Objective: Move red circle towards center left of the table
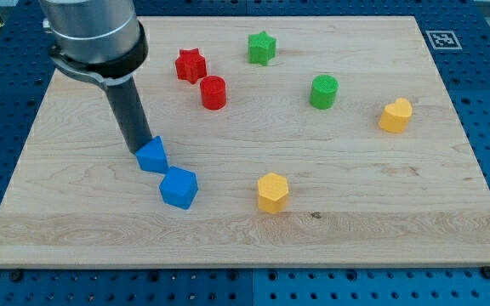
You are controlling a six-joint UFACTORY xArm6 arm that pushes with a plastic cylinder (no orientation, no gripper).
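The red circle stands on the wooden board at the upper middle-left, just below and right of the red star. My tip rests on the board at the view's left, touching the left edge of a blue triangular block. The tip is well below and to the left of the red circle, apart from it. The rod rises from the tip to the arm's grey housing at the top left.
A blue cube lies just below the blue triangular block. A yellow hexagon sits at bottom centre. A green star and green circle are at upper right. A yellow heart-like block is at far right.
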